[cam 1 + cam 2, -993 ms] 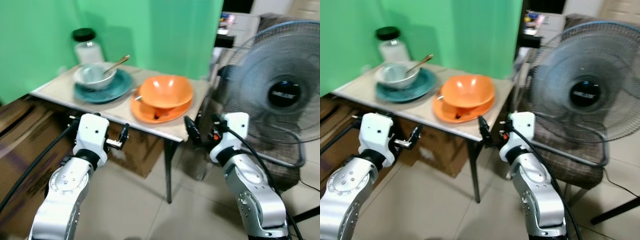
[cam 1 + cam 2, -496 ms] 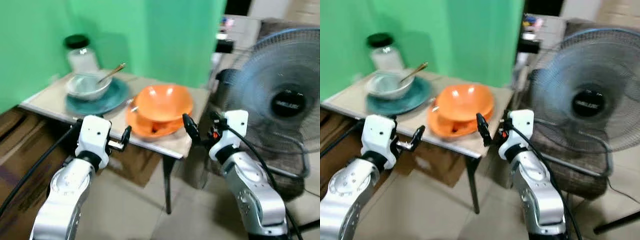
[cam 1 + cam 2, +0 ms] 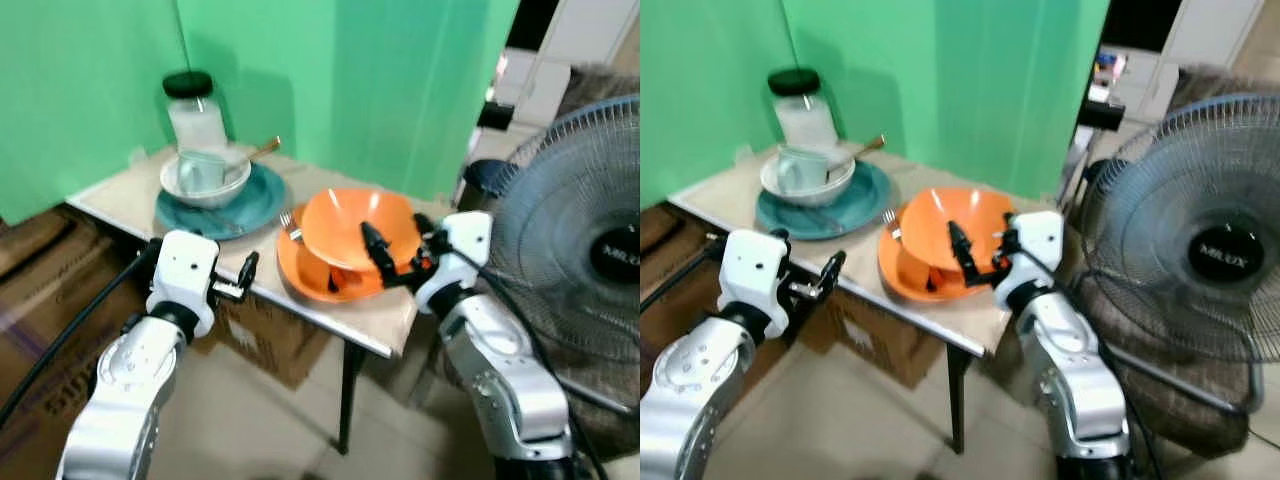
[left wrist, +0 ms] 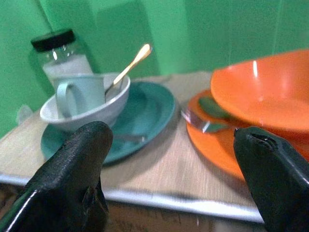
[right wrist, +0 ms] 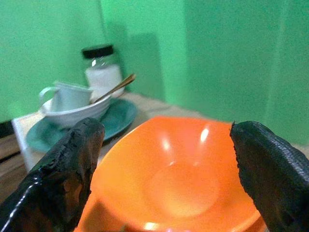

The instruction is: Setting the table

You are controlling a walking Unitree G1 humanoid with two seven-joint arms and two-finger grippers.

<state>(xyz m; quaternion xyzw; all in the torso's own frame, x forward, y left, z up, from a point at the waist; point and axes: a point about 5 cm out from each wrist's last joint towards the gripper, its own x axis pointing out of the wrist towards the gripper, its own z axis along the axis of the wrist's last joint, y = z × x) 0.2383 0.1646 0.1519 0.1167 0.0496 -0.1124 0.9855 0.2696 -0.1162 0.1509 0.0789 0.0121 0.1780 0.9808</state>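
**Green-walled corner, stacked crockery**

Beside the teal plate [image 3: 220, 200], the orange bowl [image 3: 358, 226] rests tilted on its orange plate [image 3: 330, 283]. Right gripper [image 5: 166, 164] hovers over the bowl, spread wide, empty — left gripper [image 4: 176, 174] also open and empty, at the table edge. Best straddle the rim squarely before closing.

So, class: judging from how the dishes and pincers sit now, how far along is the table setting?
Nothing looks laid out yet: the white bowl holding a pale mug and gold spoon is stacked on the teal plate, and the orange bowl sits tilted on the orange plate. In hand: the open right pincer is at the orange bowl, gripping nothing. The left pincer waits open at the table edge. Unstacking remains.
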